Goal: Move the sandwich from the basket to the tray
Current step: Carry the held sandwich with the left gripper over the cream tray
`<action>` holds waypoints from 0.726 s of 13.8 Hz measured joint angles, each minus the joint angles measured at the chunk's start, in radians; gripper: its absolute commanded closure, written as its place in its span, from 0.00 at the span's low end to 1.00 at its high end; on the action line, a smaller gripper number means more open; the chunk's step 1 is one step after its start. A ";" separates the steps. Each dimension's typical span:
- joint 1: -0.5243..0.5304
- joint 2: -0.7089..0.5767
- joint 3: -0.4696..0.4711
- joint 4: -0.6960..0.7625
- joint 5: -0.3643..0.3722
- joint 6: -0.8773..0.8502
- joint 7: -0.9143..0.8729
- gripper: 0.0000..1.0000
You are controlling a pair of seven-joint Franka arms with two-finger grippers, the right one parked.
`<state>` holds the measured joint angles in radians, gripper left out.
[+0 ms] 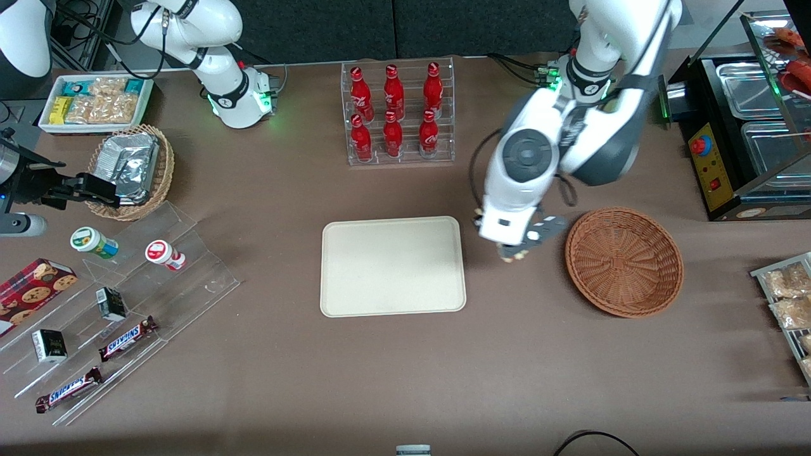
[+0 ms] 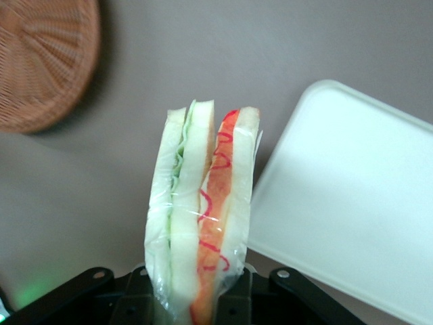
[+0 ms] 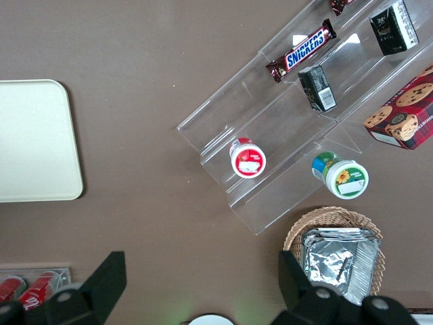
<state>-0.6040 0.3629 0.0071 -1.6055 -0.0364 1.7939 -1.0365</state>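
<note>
My left gripper (image 1: pixel 514 252) hangs over the bare table between the tray (image 1: pixel 393 266) and the basket (image 1: pixel 624 261), shut on the sandwich (image 2: pixel 203 217). In the left wrist view the plastic-wrapped wedge stands upright between the fingers (image 2: pixel 139 298), showing green and red filling on its cut edge. In the front view only a bit of the sandwich (image 1: pixel 513 255) peeks out below the hand. The reddish-brown wicker basket (image 2: pixel 40 61) holds nothing. The cream tray (image 2: pixel 352 203) is bare too.
A clear rack of red bottles (image 1: pixel 396 114) stands farther from the front camera than the tray. A tan basket with foil packets (image 1: pixel 130 171), a clear stepped shelf with snacks (image 1: pixel 120 316) and a white snack box (image 1: pixel 95 101) lie toward the parked arm's end. A black machine (image 1: pixel 741 133) stands toward the working arm's end.
</note>
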 measured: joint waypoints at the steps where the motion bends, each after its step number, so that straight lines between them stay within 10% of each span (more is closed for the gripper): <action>1: -0.025 0.030 0.000 0.025 -0.012 0.004 -0.002 0.97; 10: -0.166 0.146 -0.033 0.087 -0.073 0.218 0.068 0.97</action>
<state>-0.7702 0.5088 -0.0259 -1.5188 -0.1089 2.0122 -0.9688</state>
